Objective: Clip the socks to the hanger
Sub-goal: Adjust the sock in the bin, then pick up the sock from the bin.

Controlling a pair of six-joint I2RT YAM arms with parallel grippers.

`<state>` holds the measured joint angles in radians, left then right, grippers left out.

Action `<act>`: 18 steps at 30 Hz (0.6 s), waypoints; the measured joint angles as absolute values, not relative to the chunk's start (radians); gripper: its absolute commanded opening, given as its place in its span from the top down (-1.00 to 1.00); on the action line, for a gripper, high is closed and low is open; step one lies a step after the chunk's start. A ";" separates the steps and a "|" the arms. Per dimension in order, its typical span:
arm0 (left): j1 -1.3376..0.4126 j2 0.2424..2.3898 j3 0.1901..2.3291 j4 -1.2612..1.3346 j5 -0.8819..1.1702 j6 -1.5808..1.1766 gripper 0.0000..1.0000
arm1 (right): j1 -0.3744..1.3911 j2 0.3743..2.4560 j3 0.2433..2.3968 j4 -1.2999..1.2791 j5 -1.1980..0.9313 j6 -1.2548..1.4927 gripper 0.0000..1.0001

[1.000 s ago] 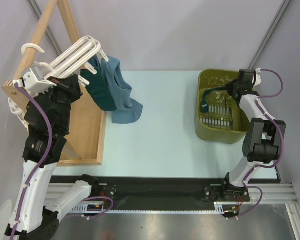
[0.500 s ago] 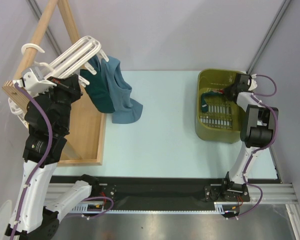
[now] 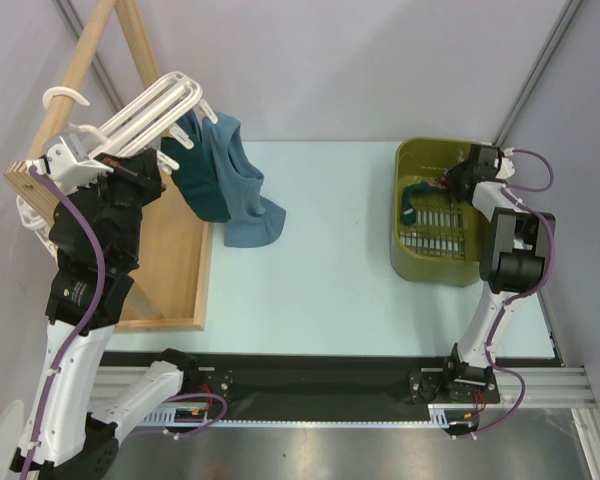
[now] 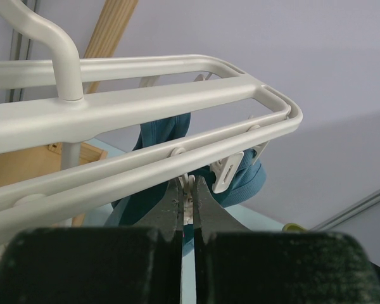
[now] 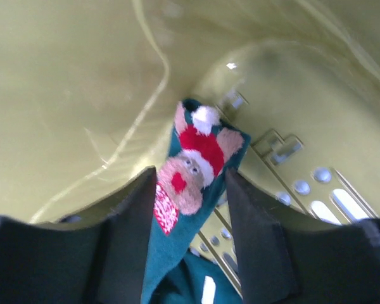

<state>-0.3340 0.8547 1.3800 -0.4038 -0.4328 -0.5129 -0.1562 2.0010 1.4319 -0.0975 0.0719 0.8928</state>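
Starting at your far left: the wooden rack stands on the left edge of the surface, and your left arm reaches up in front of it. Your left end effector is pinched fully closed on a small white piece right under one bar of the hanger. It looks like one of the hanger's clips, but it's too squeezed in there for me to be sure. The hanger itself is up in the air at the top left, tilted, with its hook end over by the rack's round bar.

Two socks hang from the hanger's far end: a teal-green sock, and a steel-blue sock just to its right, overlapping it. Both droop over the left part of the surface. From above I can't tell whether the blue one's lower end touches down.

Over on the right sits an olive-green basket with a slotted floor. Inside it is the motif sock, dark teal with a red-and-white Santa-looking face, lying up against the basket's wall. Your right end effector is down inside the basket with its fingers spread apart. The motif sock lies in the gap between them, so the end effector is open and not clamped on it.
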 measured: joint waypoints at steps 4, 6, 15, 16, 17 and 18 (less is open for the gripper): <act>-0.334 0.855 1.380 -0.404 -0.433 -0.513 1.00 | -0.132 2.001 1.437 -0.135 0.140 0.863 -0.29; -0.334 0.855 1.380 -0.404 -0.433 -0.513 1.00 | -0.112 2.001 1.438 -0.154 0.178 0.834 -0.33; -0.334 0.855 1.380 -0.403 -0.432 -0.513 1.00 | -0.020 2.001 1.532 -0.304 0.305 0.712 -0.20; -0.334 0.855 1.380 -0.403 -0.432 -0.513 1.00 | -0.013 2.001 1.556 -0.323 0.319 0.695 -0.20; -0.334 0.855 1.380 -0.402 -0.432 -0.513 1.00 | -0.004 2.002 1.577 -0.333 0.333 0.675 -0.20; -0.334 0.855 1.379 -0.401 -0.431 -0.513 1.00 | 0.004 2.003 1.594 -0.340 0.344 0.661 -0.20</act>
<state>-0.3340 0.8551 1.3788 -0.4011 -0.4313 -0.5125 0.0040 2.0029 1.5944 -0.3397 0.3435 0.6609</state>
